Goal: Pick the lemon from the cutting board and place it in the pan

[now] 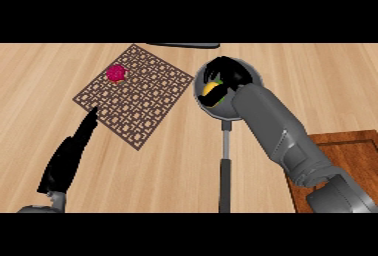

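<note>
Yellow shows between the black fingers (230, 75) of the right hand (225, 80), which is curled round the lemon (211, 88) and holds it over the bowl of the pan (201, 102). The hand hides most of the fruit, so I cannot tell whether the lemon already touches the pan's floor or hangs just above it. The grey forearm comes in from the lower right and crosses the pan's rim, which puts the hand straight above the bowl rather than at its edge; judged from that, this is the placing step, with only the release left.

The pan's long handle (224, 170) points toward the robot, beside the forearm. The cutting board (347, 150), a brown wooden slab at the right edge of the desk (162, 170), lies partly under the arm.

The left hand (68, 157) rests at the lower left with its fingers straight and holding nothing, its tips at the near left edge of a patterned brown mat (148, 100). A small red-pink thing (117, 73) sits on the mat near its far left edge, well apart from the pan.
</note>
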Controlling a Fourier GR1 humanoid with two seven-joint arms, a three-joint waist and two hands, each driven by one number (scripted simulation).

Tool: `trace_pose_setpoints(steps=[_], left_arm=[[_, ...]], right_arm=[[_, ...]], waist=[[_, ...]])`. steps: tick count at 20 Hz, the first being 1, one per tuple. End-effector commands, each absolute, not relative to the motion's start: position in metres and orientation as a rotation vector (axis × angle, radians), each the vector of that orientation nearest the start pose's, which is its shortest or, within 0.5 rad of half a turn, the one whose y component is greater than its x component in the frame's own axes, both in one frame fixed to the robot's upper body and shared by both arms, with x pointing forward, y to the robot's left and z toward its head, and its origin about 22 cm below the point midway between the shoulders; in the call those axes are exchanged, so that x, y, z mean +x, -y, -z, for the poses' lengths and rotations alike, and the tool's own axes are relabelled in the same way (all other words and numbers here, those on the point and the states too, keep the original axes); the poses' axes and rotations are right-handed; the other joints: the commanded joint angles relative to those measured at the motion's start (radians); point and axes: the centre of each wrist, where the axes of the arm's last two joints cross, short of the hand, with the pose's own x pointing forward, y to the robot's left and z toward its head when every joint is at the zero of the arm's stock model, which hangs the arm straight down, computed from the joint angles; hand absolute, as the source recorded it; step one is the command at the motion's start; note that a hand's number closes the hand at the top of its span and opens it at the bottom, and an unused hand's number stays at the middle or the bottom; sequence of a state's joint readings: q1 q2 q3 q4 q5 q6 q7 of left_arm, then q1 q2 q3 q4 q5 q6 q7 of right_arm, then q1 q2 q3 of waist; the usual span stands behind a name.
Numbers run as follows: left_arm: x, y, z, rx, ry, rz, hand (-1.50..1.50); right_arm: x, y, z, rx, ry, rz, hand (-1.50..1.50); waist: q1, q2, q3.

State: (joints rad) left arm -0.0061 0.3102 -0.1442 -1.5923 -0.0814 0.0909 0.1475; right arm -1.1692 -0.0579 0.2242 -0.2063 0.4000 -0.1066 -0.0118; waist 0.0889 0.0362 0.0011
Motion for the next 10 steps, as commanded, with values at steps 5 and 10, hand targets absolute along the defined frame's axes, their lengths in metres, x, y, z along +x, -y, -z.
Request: trace_pose_setpoints(steps=[5,10], left_arm=[[0.235,-0.263,-0.011,0.288,1.433,0.316,0.00],[0.250,-0.273,-0.026,0.287,1.442,0.309,0.00]], right_arm=[[0.434,0.106,-0.040,-0.213,1.410,-0.692,-1.50],[0.445,0.095,-0.072,-0.218,1.585,-0.408,-1.50]], waist=[[0.002,0.003,0.001],[-0.013,-0.001,0.001]])
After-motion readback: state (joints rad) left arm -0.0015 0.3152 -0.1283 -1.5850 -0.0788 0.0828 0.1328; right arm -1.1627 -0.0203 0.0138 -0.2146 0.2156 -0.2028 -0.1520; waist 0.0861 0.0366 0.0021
